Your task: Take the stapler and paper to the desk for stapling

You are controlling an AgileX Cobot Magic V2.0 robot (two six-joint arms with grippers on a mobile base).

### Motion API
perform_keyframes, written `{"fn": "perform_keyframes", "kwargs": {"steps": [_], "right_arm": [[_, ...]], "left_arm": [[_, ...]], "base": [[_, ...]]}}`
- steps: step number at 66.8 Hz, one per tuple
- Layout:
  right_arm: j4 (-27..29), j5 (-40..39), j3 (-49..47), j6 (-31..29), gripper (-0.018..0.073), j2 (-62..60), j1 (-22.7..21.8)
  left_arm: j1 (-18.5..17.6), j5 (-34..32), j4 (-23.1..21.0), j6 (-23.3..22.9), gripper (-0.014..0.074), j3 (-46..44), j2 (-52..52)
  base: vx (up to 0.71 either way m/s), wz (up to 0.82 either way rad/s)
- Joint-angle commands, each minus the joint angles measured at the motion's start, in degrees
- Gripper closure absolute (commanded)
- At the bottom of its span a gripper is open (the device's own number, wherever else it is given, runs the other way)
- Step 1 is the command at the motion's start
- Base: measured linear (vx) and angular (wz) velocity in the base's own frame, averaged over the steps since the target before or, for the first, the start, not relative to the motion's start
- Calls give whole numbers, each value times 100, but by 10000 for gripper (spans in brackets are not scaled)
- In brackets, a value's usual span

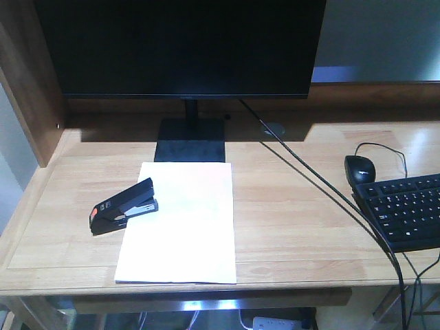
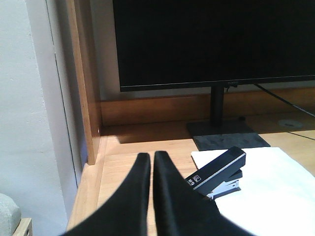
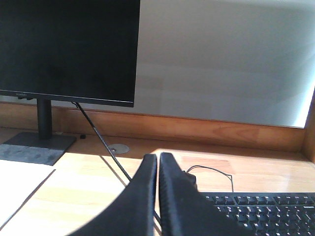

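The black stapler with its orange-red patch lies across the left edge of the white paper, which lies flat on the light-wood desk in front of the monitor stand. In the left wrist view my left gripper is shut and empty, held above the desk's left part, with the stapler and paper just to its right. My right gripper is shut and empty too, above the desk near the keyboard; a corner of the paper shows far to its left. Neither gripper appears in the exterior view.
A large black monitor on a stand fills the back. A black mouse and keyboard sit at the right, with cables running across the desk. A wooden side panel rises at the left.
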Motion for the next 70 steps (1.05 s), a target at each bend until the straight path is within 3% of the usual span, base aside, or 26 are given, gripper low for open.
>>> {"fn": "perform_keyframes", "kwargs": {"steps": [1, 70], "right_arm": [[-13, -458, 20, 11, 568, -84, -39], [-13, -458, 15, 11, 568, -79, -36]], "left_arm": [[4, -429, -12, -54, 603, 159, -82], [4, -429, -12, -54, 603, 159, -82]], "base": [[0, 0], [0, 0]]}}
